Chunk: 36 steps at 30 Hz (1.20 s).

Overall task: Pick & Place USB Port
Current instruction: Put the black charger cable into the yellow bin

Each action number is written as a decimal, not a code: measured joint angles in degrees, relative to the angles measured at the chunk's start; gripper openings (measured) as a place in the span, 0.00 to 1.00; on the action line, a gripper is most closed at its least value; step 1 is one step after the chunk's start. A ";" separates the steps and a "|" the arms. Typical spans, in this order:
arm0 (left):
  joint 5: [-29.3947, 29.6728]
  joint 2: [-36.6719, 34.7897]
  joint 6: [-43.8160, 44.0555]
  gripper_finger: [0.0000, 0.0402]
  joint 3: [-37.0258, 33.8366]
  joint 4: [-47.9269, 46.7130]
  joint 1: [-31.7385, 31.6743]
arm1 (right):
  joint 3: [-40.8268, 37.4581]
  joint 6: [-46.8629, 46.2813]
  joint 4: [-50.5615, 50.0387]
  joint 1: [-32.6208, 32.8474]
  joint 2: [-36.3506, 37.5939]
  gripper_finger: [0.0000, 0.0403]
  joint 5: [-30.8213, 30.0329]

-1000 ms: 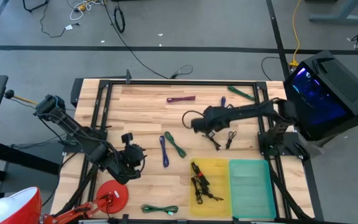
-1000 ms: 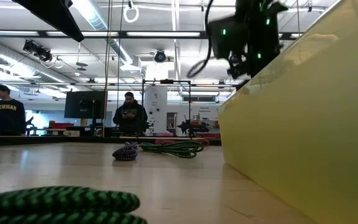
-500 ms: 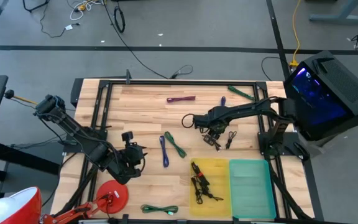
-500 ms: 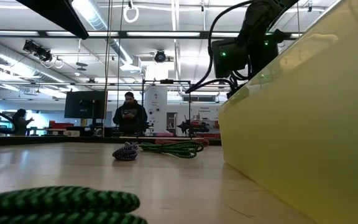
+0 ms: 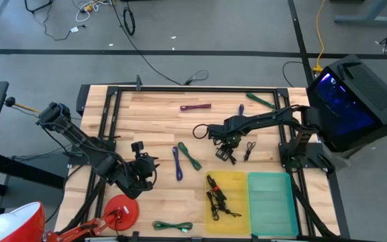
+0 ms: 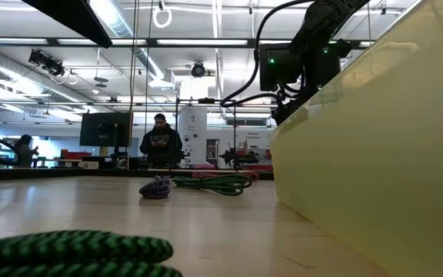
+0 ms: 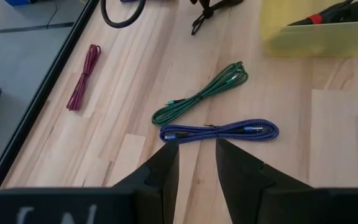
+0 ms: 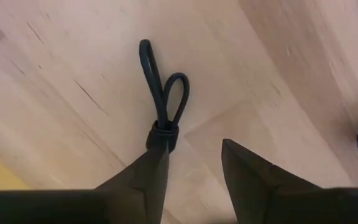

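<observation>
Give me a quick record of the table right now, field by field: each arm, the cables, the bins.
right gripper: open, low over a black cable bundle on the wood, not gripping
left gripper: open, empty, hovering near the blue braided cable
green braided cable: loose beside the blue one
maroon cable: apart, near the table edge
yellow bin: holds black cables
teal bin: looks empty
</observation>
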State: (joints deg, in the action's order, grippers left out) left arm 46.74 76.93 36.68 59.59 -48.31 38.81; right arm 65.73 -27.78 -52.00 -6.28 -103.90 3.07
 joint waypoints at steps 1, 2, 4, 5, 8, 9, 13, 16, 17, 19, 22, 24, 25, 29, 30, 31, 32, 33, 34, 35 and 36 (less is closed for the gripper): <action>0.00 -0.01 0.02 0.28 0.00 0.01 0.00 | 0.00 0.01 0.01 0.00 0.00 0.38 0.03; 0.00 -0.01 0.03 0.28 0.00 0.02 0.00 | 0.00 -0.02 0.07 0.00 0.00 0.38 0.31; 0.00 0.00 0.05 0.28 0.00 0.02 0.00 | 0.00 -0.17 0.57 -0.11 0.00 0.38 1.09; 0.00 0.00 0.05 0.28 0.00 0.02 0.00 | 0.00 -0.16 0.78 -0.13 0.00 0.38 1.70; 0.09 0.00 0.03 0.28 0.00 0.02 -0.08 | 0.00 -0.17 1.02 -0.62 0.00 0.38 3.49; 0.09 -0.02 0.03 0.28 0.00 0.02 -0.15 | 0.00 -0.16 1.03 -0.79 0.00 0.38 3.96; 0.13 -0.01 0.03 0.28 0.00 0.02 -0.39 | 0.00 0.86 1.23 -1.57 0.20 0.38 5.95; 0.07 0.00 0.12 0.28 0.00 0.02 -0.39 | 0.00 -0.46 3.03 -1.22 0.28 0.38 5.47; -0.05 0.00 0.14 0.28 0.00 0.04 -0.39 | 0.00 -0.63 3.77 -0.72 0.28 0.38 4.80; -0.21 0.00 0.14 0.28 0.00 0.04 -0.39 | 0.00 -0.23 5.72 0.45 0.25 0.38 3.32; -0.22 0.00 0.14 0.28 0.00 0.04 -0.39 | 0.00 0.28 6.67 1.22 0.20 0.38 1.82; -0.22 0.00 0.14 0.28 0.00 0.04 -0.39 | 0.00 0.25 5.99 1.20 0.20 0.38 1.44; -0.24 -0.02 0.14 0.28 0.00 0.06 -0.39 | 0.00 0.18 5.30 1.15 0.20 0.38 1.22; -0.31 -0.01 0.16 0.28 0.00 0.08 -0.39 | 0.00 -0.21 2.55 1.07 0.17 0.38 -0.49; -0.31 0.00 0.16 0.28 0.00 0.09 -0.39 | 0.00 -0.22 2.50 1.09 0.17 0.38 -0.65; -0.33 0.00 0.16 0.28 0.00 0.09 -0.39 | 0.00 -0.23 2.97 1.09 0.17 0.38 -0.59; -0.33 -0.01 0.17 0.28 0.00 0.09 -0.39 | 0.00 -0.32 3.71 1.11 0.17 0.38 -0.46; -0.34 -0.01 0.16 0.28 0.00 0.09 -0.39 | 0.00 -0.35 4.46 1.28 0.17 0.38 -0.27; -0.35 0.00 0.16 0.28 0.00 0.09 -0.39 | 0.02 -0.26 4.89 1.38 0.17 0.38 -0.15; -0.35 0.00 0.18 0.28 0.00 0.09 -0.39 | 0.04 -0.23 4.93 1.45 0.17 0.38 -0.30; -0.35 0.00 0.18 0.28 0.00 0.09 -0.39 | 0.04 -0.23 4.77 1.46 0.17 0.38 -0.54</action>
State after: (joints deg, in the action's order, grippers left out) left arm 46.39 76.93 36.86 59.59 -48.23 38.41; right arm 65.78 -28.01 -47.23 -4.82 -103.72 2.54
